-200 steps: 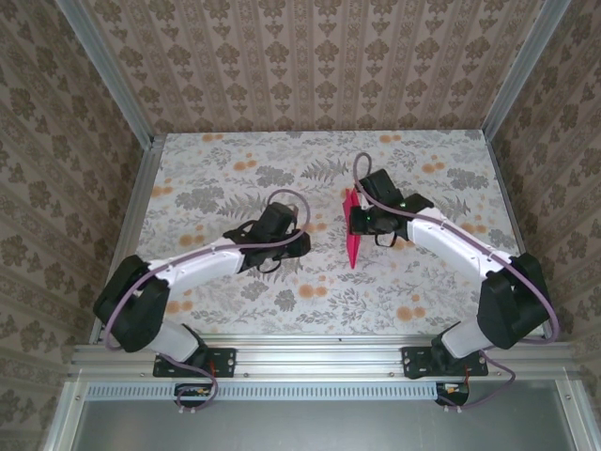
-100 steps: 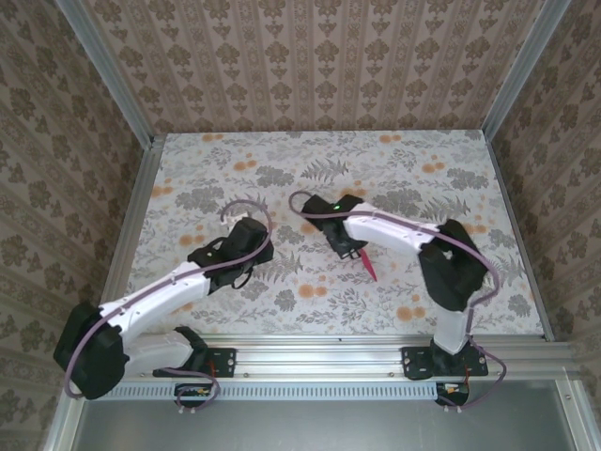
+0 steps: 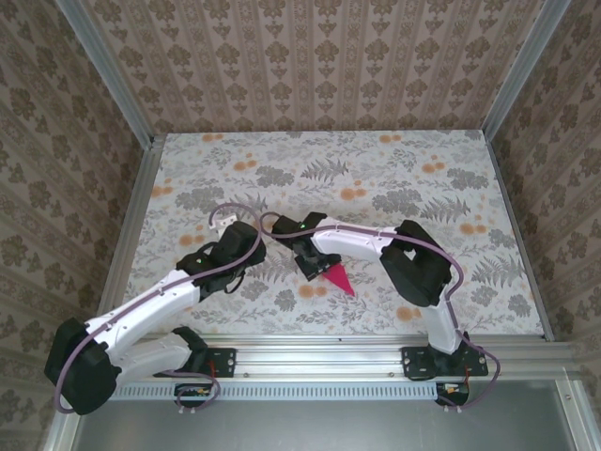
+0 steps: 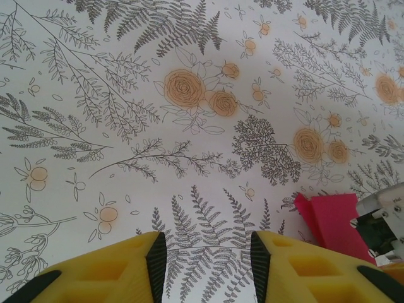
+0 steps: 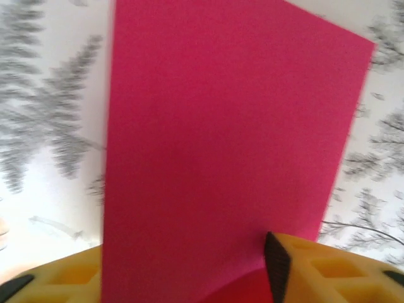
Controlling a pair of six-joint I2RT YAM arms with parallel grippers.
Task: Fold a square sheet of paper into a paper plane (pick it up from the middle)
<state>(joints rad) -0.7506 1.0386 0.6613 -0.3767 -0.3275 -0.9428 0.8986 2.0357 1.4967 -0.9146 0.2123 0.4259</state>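
Magenta-pink paper (image 5: 214,145) — table (image 4: 63,208) in grey ferns, orange flowers.

White arms (image 3: 160,296), black joints (image 3: 413,272), purple cables (image 3: 457,291)

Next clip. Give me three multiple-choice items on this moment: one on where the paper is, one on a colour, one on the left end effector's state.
1. Where on the table is the sheet of paper?
A. Far left corner
B. Near the front middle, at the right end effector
C. Against the far wall

2. What colour are the left end effector's fingers?
A. Blue
B. White
C. Yellow

3. What state is the left end effector in?
A. Open, nothing between its fingers
B. Shut on the paper
C. Shut on nothing

Answers:
1 B: the top view shows the paper's point sticking out from the right end effector.
2 C: the left wrist view shows yellow fingers with black tips.
3 A: the patterned table shows through the gap between them.
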